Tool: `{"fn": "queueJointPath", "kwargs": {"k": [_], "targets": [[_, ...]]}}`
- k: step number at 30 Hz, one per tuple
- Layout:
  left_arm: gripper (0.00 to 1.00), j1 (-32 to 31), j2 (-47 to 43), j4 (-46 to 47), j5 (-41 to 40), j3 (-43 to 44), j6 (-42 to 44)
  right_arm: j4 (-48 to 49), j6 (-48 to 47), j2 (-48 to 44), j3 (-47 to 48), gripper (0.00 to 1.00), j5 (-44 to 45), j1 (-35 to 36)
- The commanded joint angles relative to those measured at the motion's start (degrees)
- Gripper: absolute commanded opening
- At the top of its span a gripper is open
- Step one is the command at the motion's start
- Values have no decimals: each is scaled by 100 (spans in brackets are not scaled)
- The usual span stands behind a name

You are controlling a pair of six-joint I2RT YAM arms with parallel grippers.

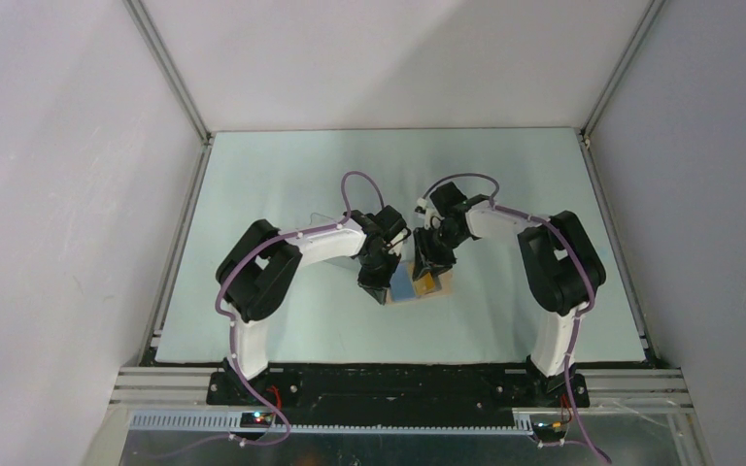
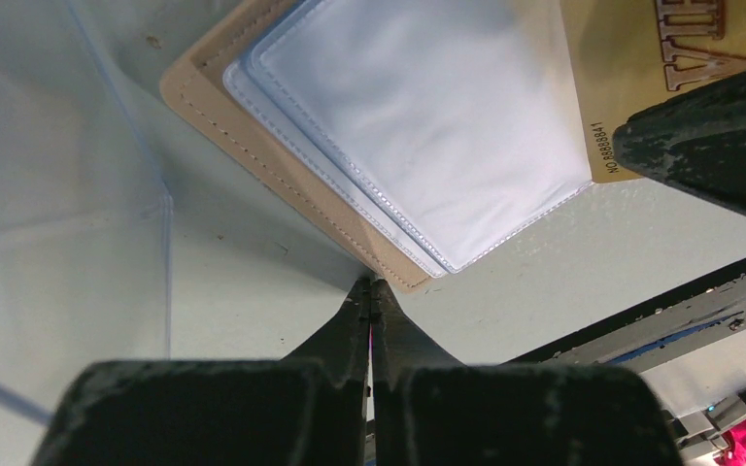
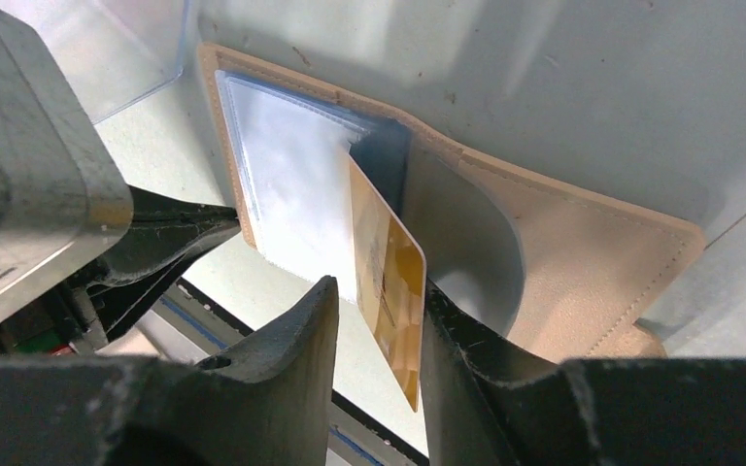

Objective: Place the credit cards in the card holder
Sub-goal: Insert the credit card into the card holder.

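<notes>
Right wrist view: card on edge between the fingers of the parted right tool [image 3: 379, 291], nothing clamped.
Nearest, orange-yellow credit card [image 3: 393, 316] standing on its long edge, leaning on the right-hand finger, a sliver of pale counter [image 3: 544, 78] visible on its other side; glossy face with faint print, a number along one edge in the left wrist view, far end meeting the blue pockets at the fold, unclear whether inside one. Beyond, card holder [image 3: 563, 262] lying open and flat on the counter: tan, stitched border, clear-fronted pale blue pockets stacked on one half, plain tan flap on the other. Left tool [image 2: 371, 291] pinched fully together, gripping nothing, tips just beside the holder's stitched corner. Farthest, clear plastic box [image 3: 126, 49] beside the holder.
</notes>
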Motion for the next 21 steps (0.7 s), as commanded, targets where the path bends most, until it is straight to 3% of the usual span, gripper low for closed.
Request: {"fn": "queueJointPath", "kwargs": {"k": [1, 8, 17, 21], "targets": [[0, -49, 173, 109, -142, 65, 1, -12, 98, -353, -18, 37, 23, -91], [0, -39, 184, 107, -151, 79, 25, 414, 289, -526, -337, 32, -677, -408], [0, -44, 217, 107, -141, 59, 30, 576, 288, -388, -468, 2, -1027, -477], [0, -43, 212, 107, -142, 64, 26, 708, 264, -370, -531, 0, -1012, -518]]}}
